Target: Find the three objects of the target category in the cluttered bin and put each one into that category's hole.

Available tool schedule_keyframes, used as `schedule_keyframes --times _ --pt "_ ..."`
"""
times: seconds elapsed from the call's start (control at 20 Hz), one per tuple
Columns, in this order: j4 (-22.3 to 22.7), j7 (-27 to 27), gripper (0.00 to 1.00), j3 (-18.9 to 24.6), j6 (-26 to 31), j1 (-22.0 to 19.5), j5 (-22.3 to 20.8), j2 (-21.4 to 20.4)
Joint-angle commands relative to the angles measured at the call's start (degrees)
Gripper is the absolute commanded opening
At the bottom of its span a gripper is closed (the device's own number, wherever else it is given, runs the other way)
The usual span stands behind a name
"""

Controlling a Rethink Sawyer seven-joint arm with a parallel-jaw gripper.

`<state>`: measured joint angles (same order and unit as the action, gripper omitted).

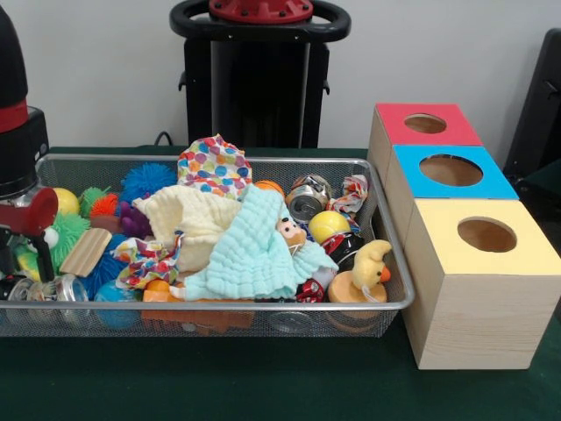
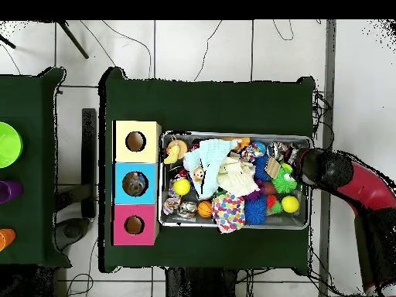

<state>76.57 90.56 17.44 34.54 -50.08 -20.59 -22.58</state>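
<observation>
The wire mesh bin (image 1: 399, 303) is full of clutter; it also shows in the overhead view (image 2: 305, 224). A wrinkly see-through plastic piece (image 1: 60, 288) lies in the bin's near left corner in the front view, and in the top right corner in the overhead view (image 2: 280, 147). My gripper (image 1: 33, 253) hangs low over that end of the bin, just above the piece; it also shows in the overhead view (image 2: 298, 165). The blue-topped box's hole (image 1: 450, 169) lies between the red and yellow boxes. From above, something greyish shows inside the hole (image 2: 135, 184).
A mint cloth (image 1: 254, 254), a cream cloth (image 1: 197, 219) and a dotted cloth (image 1: 213, 165) cover the bin's middle. Drink cans (image 1: 307, 200), a yellow ball (image 1: 329, 224), a duck toy (image 1: 368, 272) and spiky balls (image 1: 147, 180) lie around them. The red-topped box (image 1: 386, 123) and yellow-topped box (image 1: 438, 219) flank the blue.
</observation>
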Motion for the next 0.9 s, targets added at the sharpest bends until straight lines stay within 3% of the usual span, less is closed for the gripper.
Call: schedule_keyframes --times 0.05,0.9 --pt "2.62 -12.33 1.0 3.15 0.44 -1.06 -7.1 1.84" --pt "3.03 -12.52 1.0 2.44 0.92 -0.91 -8.78 1.45"
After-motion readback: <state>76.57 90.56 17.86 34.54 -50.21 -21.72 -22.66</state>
